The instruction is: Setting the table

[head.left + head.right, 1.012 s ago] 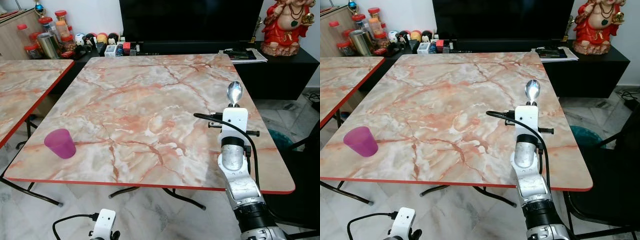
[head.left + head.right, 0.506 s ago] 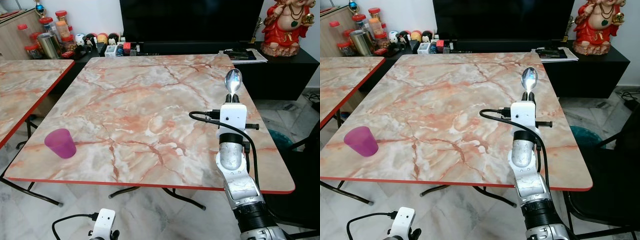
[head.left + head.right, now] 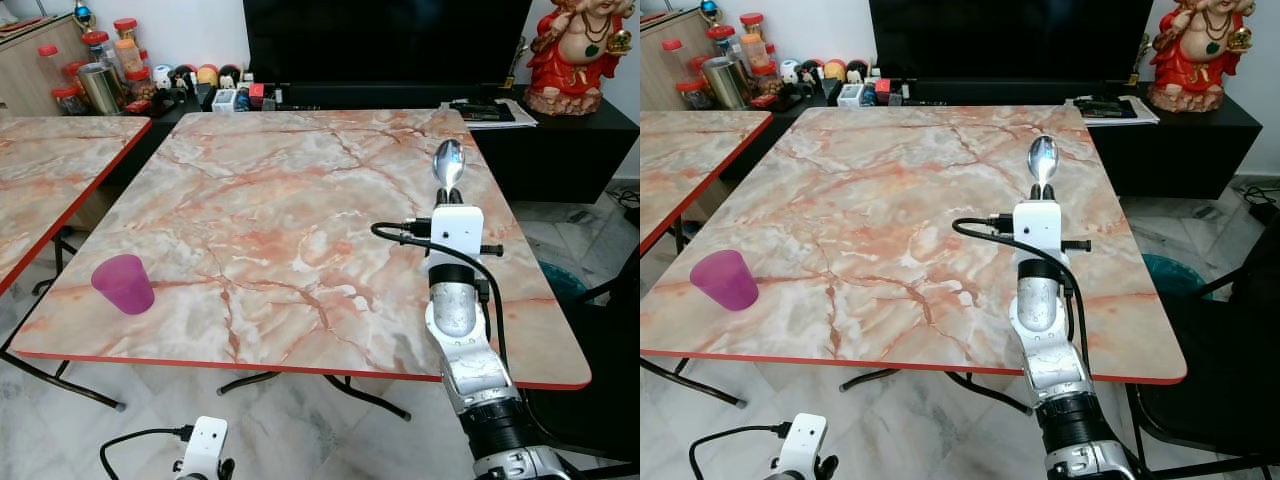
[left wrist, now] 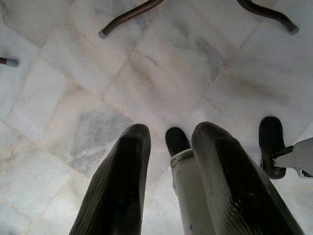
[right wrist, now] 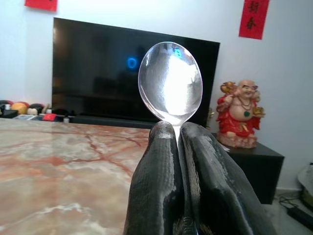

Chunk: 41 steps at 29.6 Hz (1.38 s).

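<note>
Spoon (image 5: 170, 82): it is held upright, bowl at the top, its handle clamped between the two black fingers (image 5: 156, 181) of the right gripper (image 5: 177, 132); it is seen above the right half of the marble table (image 3: 270, 200), toward the far right part of the top
Right gripper: it is closed on the spoon handle; the fingers are pressed together with only the thin handle between them; the silver arm rises from the near right edge of the table
Change from earlier pictures: the spoon and the right gripper are placed further forward over the table and a little more to the left than one second ago; the bowl was seen near the right edge before, and now it is found more inside the top; the spoon was kept upright the whole time
Left gripper (image 4: 168, 142): it is hung low beside the robot, pointed at the pale tiled floor (image 4: 161, 63); its fingers are parted and nothing is held between them; it has not been moved since the earlier pictures
Purple cup (image 3: 123, 284): it is stood upright near the left front corner of the table, well apart from the spoon; its place is unchanged
Background: a dark television (image 3: 385, 40) is set behind the table; a red figurine (image 3: 578, 50) is seen at the right; jars (image 3: 95, 75) are placed at the far left
</note>
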Tool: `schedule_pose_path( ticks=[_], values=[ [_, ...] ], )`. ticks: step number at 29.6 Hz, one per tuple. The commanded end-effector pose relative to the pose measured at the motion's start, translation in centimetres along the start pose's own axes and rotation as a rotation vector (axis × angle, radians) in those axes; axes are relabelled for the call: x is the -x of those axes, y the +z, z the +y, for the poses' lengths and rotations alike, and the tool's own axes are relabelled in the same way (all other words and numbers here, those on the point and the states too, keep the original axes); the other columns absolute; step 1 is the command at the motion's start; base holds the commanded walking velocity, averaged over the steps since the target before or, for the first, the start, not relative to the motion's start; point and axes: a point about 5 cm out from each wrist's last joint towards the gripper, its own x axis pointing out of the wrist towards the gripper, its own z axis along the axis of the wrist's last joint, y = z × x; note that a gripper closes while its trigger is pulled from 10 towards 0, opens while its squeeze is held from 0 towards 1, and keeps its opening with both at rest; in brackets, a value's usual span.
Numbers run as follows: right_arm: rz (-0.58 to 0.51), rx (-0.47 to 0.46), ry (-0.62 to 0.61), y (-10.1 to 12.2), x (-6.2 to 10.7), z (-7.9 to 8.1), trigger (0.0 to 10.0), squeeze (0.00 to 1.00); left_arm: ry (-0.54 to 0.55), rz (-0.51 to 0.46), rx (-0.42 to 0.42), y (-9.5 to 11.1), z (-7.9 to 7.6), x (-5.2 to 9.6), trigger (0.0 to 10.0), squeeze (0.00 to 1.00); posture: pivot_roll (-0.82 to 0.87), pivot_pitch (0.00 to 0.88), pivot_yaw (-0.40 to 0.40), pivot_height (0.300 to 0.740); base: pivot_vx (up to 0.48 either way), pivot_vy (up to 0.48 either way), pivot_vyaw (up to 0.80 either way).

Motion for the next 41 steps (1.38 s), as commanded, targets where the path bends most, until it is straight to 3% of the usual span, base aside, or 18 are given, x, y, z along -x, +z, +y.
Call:
schedule_pose_path(
  ticks=[1,41],
  values=[
    [-0.022,-0.019,0.018,0.7,-0.4,0.5,10.0,0.00,0.014,-0.001,0.003,0.0,0.4,0.0,10.0,0.00,-0.05,0.000,0.022,0.736,0.000,0.480,0.00],
    [-0.053,-0.071,0.103,1.5,-0.4,2.2,10.0,0.00,0.037,0.001,-0.002,-0.2,1.0,0.2,10.0,0.00,-0.04,0.000,0.020,0.736,0.000,0.480,0.00]
  ],
)
